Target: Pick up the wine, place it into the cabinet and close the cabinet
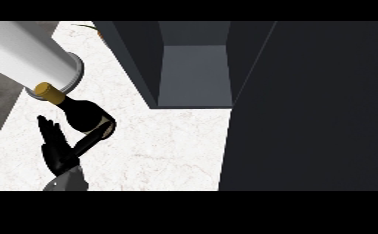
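Reaching round the wine [80,112], not yet holding it, is the left hand [63,150]: thumb hooked round the bottle's right side, fingers straight up along its left. Bottle is upright, gold cap pointing up-left in view, just left of the cabinet [193,73] and clear of its opening. Cabinet is open; grey floor visible inside, dark door [303,108] swung out to the cabinet's right. A white cylinder stands above-left of the bottle, its end next to the cap; right hand not seen, state n/a.

Risks, as judged:
- Fingers still open; a loose grasp could let bottle slide out during transfer.
- Cap may clip the white cylinder.
- Bottle may strike the cabinet's left wall on entry.
- Door closing needs bottle fully inside.
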### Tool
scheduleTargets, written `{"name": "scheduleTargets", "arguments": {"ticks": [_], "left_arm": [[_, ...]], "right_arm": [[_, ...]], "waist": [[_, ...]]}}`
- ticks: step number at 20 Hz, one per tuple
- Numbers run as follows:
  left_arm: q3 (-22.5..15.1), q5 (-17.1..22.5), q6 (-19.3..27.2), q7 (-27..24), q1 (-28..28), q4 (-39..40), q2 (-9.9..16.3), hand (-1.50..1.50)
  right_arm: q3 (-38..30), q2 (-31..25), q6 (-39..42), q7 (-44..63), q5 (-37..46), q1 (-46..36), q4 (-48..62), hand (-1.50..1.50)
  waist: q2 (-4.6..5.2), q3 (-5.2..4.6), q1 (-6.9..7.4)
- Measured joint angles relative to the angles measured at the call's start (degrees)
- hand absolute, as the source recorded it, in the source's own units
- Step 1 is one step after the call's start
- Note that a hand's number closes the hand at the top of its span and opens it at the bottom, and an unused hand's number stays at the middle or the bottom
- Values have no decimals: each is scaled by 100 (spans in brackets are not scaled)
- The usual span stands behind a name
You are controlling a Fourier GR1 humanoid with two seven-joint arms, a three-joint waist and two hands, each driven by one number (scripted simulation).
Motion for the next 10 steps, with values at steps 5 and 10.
{"name": "scheduleTargets", "arguments": {"ticks": [5, 10], "left_arm": [[222, 271, -286, -418, -365, 706, -8, 150], [415, 586, -997, -891, -690, 1357, -14, 150]], "right_arm": [[-34, -14, 41, -28, -9, 39, 6, -150], [188, 96, 3, -70, 6, 101, 7, -150]], "waist": [[2, -1, -11], [3, -2, -32]]}}
